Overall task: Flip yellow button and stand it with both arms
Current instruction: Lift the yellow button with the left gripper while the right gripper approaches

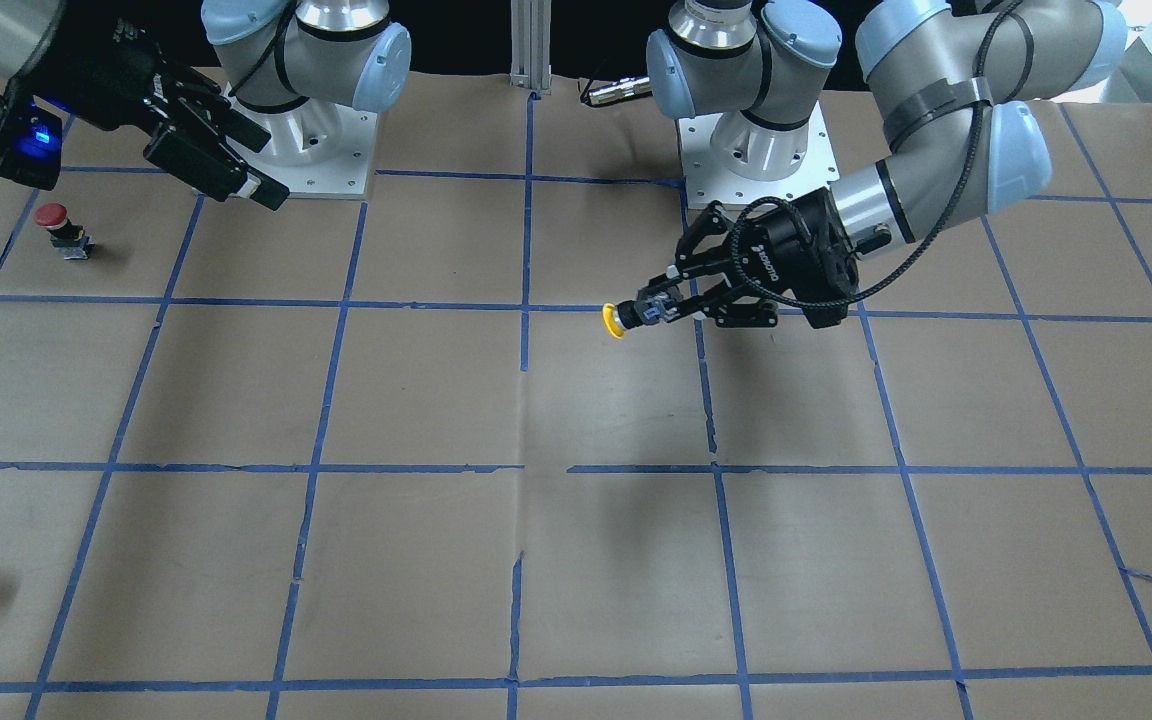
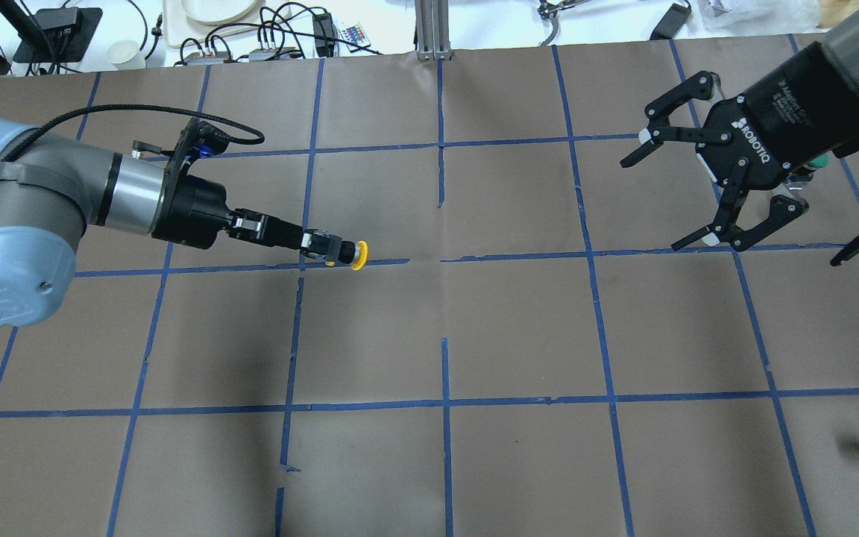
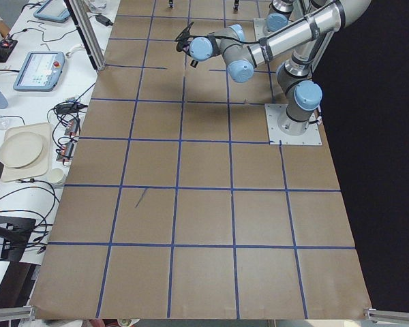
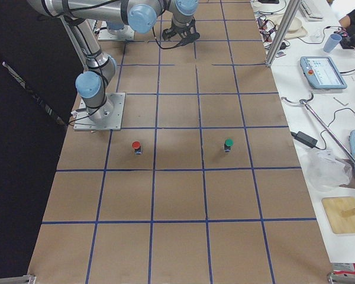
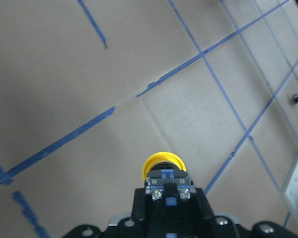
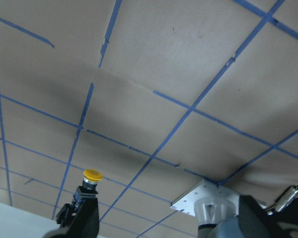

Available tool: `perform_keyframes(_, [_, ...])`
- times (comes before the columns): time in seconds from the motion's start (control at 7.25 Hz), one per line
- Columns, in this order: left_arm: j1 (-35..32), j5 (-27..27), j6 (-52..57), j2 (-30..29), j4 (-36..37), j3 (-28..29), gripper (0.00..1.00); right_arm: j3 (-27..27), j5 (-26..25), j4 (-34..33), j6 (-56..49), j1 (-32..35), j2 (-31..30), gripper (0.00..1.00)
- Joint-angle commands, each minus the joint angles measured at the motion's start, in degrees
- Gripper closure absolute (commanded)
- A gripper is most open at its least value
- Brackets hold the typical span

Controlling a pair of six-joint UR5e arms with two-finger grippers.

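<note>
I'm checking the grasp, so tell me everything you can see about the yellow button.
The yellow button has a round yellow cap on a black-and-grey body with blue details. It is in mid-air, lying sideways, with its cap pointing away from the left gripper, which is shut on its body. Nothing else touches it.

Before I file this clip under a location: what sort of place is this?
Probably a robotics lab: a left arm and right arm bolted to a table gridded with blue tape, a teach pendant beside it, the left pincer holding a yellow button.
</note>
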Motion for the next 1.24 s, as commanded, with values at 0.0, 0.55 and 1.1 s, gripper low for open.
perform_keyframes(0.0, [-6.3,-11.0,-9.9,1.8,0.3,-0.6,0.97,0.5,10.8,7.8,-1.6,-3.9,3.2,0.00])
perform_keyframes(0.55, [-10.6,-27.8,-26.7,1.3,8.7,-0.2,0.98,6.8,23.2,12.7,-4.7,-4.3,4.3,0.00])
perform_keyframes(1.1, [-11.3,-27.4,-45.3,-0.2,19.5,0.0,0.99,7.2,35.8,20.9,-4.0,-2.2,3.7,0.00])
